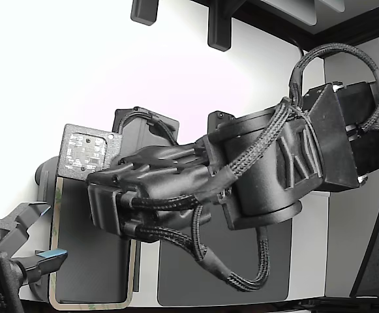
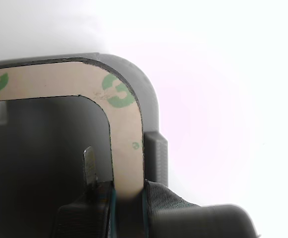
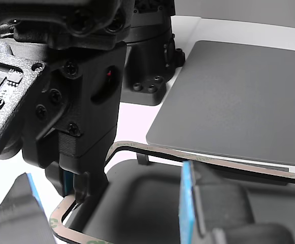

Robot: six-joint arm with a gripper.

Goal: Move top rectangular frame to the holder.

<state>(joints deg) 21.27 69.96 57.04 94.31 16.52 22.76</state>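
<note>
Firstly, in the exterior view the black arm reaches from the exterior view's right toward the left, and its front end hides the gripper itself. The top rectangular frame shows as a thin pale band at the lower left, running around a dark grey holder. Just beside it, to the exterior view's right, lies a dark grey mat. A second gripper with blue pads stands at the left edge.

In the wrist view, the gripper is clamped on one straight side of the frame, close to a rounded corner; the pale strip with green printed marks passes between the two dark jaws.

In the other view, the gripper comes down on the frame's near corner. The frame lies around the holder, and the mat is behind it.
</note>
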